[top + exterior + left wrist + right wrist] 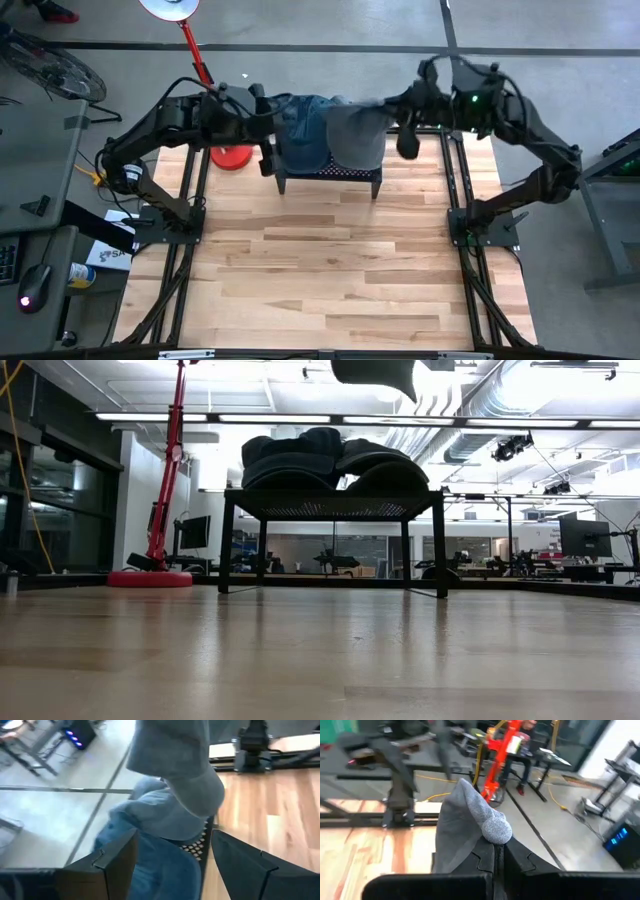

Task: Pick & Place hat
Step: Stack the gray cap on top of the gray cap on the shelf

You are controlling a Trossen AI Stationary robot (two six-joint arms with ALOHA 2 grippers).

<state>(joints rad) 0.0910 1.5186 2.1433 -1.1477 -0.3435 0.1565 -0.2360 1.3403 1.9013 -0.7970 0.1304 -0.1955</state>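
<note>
The right gripper (494, 851), fingers pressed together on a fold of the grey hat (465, 822), holds the knitted cap lifted above the far edge of the wooden table (330, 270). In the right wrist view the fabric bunches into a rounded knob just above the closed fingertips, the rest of the hat draping down on one side of them. From overhead, the grey hat (357, 135) hangs over the right half of a black stand (330, 175) that sits at the middle of the table's far edge, with the right arm reaching in from the far right corner. In the low view a dark piece of fabric hangs at the top of the picture, clear of the pile on the stand.

The left gripper (170, 862) waits with its fingers spread wide, at the stand's left end, near the far left corner. Between its fingers the left wrist view shows the blue hat (160, 865) lying on the stand's perforated top, with the grey hat (182, 775) hanging above it.

The blue hat (303, 130) fills the left half of the stand. A red lamp stand (228, 155) has its round base on the table just left of the stand, its pole slanting up toward the far left.
</note>
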